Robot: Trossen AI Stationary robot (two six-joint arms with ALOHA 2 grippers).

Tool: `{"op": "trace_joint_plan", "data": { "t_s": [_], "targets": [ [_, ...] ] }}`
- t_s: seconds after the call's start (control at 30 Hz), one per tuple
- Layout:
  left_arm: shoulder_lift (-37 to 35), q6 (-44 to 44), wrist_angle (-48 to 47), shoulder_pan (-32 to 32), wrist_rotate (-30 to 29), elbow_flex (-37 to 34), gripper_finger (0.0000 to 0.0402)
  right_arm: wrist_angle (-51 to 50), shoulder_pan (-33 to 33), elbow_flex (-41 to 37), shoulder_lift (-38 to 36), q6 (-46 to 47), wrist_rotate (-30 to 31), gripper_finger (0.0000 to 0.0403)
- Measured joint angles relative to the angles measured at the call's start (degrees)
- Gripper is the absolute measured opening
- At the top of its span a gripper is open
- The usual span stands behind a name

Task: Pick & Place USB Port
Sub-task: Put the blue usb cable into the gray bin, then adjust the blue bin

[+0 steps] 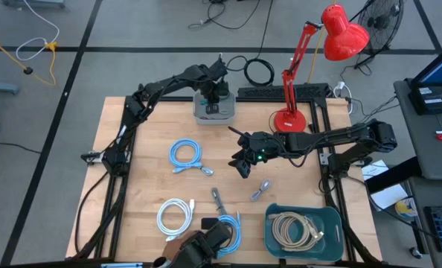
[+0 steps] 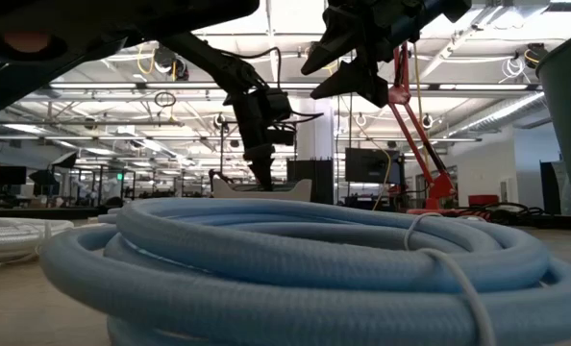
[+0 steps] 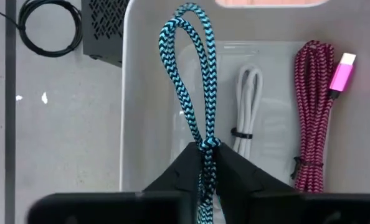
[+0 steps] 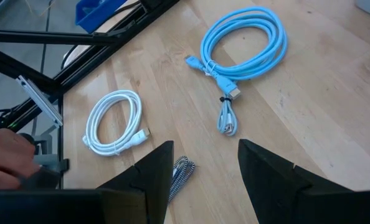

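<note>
Overhead shot first: left gripper [image 1: 214, 95] is reached out over the grey bin [image 1: 214, 112] at the far edge of the desk [image 1: 143, 156], arm bent back toward its base. Right gripper [image 1: 242, 165] hangs mid-desk, arm stretched straight across, and its fingers stand apart with nothing between them.

Low cam is mostly blocked by a fat light-blue coil [image 2: 295, 259] right at the lens, so the desk behind it is basically hidden. Both arms only show as dark silhouettes coming in from above.

Left wrist cam: fingers pinched on a blue-and-black braided cable [image 3: 194, 93], folded into a long loop running straight away from the gripper, over the bin's white inside [image 3: 147, 93]. Its lower end is cut off behind the fingers. Just beside it lie a white cable [image 3: 248, 102] and a red one with a pink plug [image 3: 342, 71].

Right wrist cam: past the open fingers, a light-blue cable [image 4: 244, 43], a white coil [image 4: 113, 122], and a braided cable [image 4: 180, 172] half hidden by a finger.
</note>
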Motion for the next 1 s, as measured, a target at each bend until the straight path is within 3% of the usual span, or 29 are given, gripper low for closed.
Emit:
{"op": "trace_joint_plan", "data": {
  "t_s": [0.13, 0.3, 0.53, 0.8, 0.9, 1.0],
  "targets": [
    [0.0, -0.97, 0.03, -0.04, -0.11, 0.0, 0.0106, -0.01, 0.0, 0.0, -0.01, 0.02, 0.0, 0.0171],
    [-0.02, -1.01, 0.05, -0.77, -3.74, 0.0, 0.0137, 0.01, 0.0, 0.0, -0.01, 0.31, 0.0, 0.0171],
    [-3.03, -3.94, -0.84, -2.53, -6.0, 0.0, 0.0144, 0.03, 0.0, 0.0, -0.01, 1.59, -0.04, 0.0171],
    [-13.35, -11.29, -3.89, -5.84, -5.55, 0.0, 0.0145, 0.03, 0.13, 0.0, 0.0, 3.83, -0.44, 0.0171],
    [-17.73, -14.03, -7.8, -7.21, -3.51, 0.0, 0.0145, 0.03, 0.24, 0.0, 0.01, 4.98, -2.05, 0.0171],
    [-21.62, -17.22, -12.02, -8.81, 2.21, 0.0, 0.0145, 0.05, 0.56, 0.0, -0.01, 4.98, -4.88, 0.0171]
  ]
}}
